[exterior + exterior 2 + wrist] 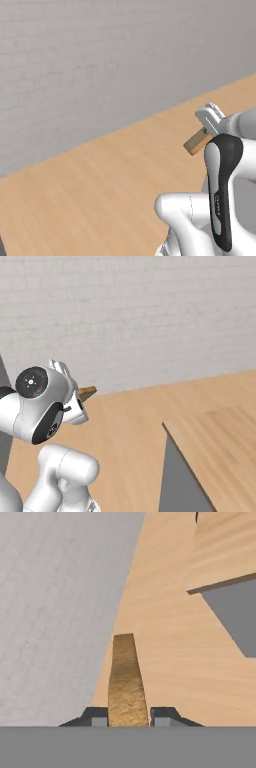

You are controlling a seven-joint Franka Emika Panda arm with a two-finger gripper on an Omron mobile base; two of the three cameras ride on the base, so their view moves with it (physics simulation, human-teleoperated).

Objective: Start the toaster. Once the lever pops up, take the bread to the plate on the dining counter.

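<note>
bread pinched in the gripper, carried above a wood-coloured floor beside a grey wall

in the hand view the gripper (128, 717) sits at the bottom centre of the frame, its two dark fingertips (96, 717) pressed against either side of the bread (126, 677), which runs edge-on up the middle as a tan, crumbly strip. in the left base view the bread (196, 142) pokes out at centre right, just left of the white arm (220, 165). in the right base view its brown tip (88, 391) shows at centre left, beside the arm's round joint. a light-wood counter (225, 446) fills the lower right of that view, with a grey side panel below its edge. the pale grey wall (100, 60) covers the upper part of both base views.
</note>
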